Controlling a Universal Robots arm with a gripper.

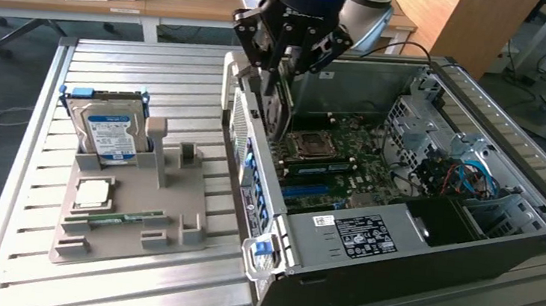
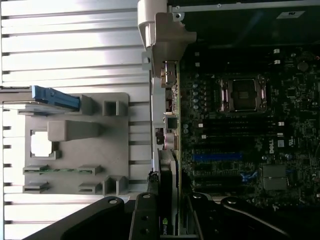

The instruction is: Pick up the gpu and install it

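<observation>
My gripper (image 1: pixel 284 65) hangs over the open computer case (image 1: pixel 395 244), close to its rear wall. It is shut on the gpu (image 1: pixel 277 107), a thin dark card held on edge and pointing down toward the motherboard (image 1: pixel 337 163). In the wrist view the gpu (image 2: pixel 167 195) appears edge-on between my black fingers (image 2: pixel 145 217), with a small green logo near the grip. Its lower edge hovers high above the motherboard. It does not touch a slot.
A grey holder tray (image 1: pixel 171 215) lies on the slatted metal table at the exterior view's left of the case. It carries a silver hard drive (image 1: pixel 106 133), a square chip (image 1: pixel 94 193) and a green memory stick (image 1: pixel 126 219). The CPU socket (image 1: pixel 312 145) sits near the card.
</observation>
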